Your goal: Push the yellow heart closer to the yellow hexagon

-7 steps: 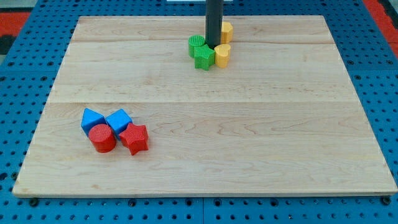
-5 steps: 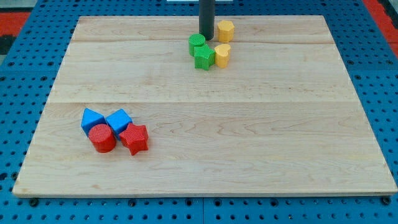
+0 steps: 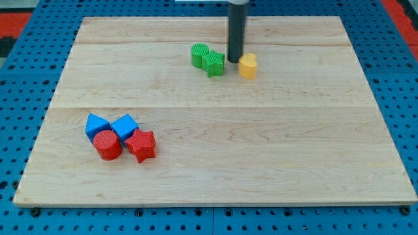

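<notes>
One yellow block, the yellow heart (image 3: 247, 66), lies near the view's top, right of centre. My tip (image 3: 236, 61) stands just to its left, touching or almost touching it, between it and the green star (image 3: 213, 62). A green cylinder (image 3: 199, 54) sits against the star's left side. The yellow hexagon does not show; the dark rod covers the spot where it stood.
Near the view's lower left, a tight cluster holds two blue blocks (image 3: 97, 125) (image 3: 124, 125), a red cylinder (image 3: 107, 144) and a red star (image 3: 141, 144). The wooden board (image 3: 215, 163) rests on a blue pegboard.
The rod moved from the top, left of the hexagon, down and right between the green star and the heart. The heart shifted right and down; both green blocks shifted left. The hexagon is now hidden.
</notes>
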{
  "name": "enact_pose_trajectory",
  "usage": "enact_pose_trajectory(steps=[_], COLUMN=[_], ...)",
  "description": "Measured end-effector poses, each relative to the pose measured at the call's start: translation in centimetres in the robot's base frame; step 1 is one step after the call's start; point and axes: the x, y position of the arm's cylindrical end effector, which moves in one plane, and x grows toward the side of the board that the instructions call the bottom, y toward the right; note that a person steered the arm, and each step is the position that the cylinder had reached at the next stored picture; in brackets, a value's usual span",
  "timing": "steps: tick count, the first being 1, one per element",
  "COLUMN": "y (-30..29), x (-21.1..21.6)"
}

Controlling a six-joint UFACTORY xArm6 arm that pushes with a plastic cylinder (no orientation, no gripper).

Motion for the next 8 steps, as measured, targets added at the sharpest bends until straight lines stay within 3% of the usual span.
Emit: enact_pose_trajectory(steps=[1,4,5,6,8], y=[1.6,2.8,6.1,9.7,2.0], x=[0.1,10.5,11.4,8.5,5.8])
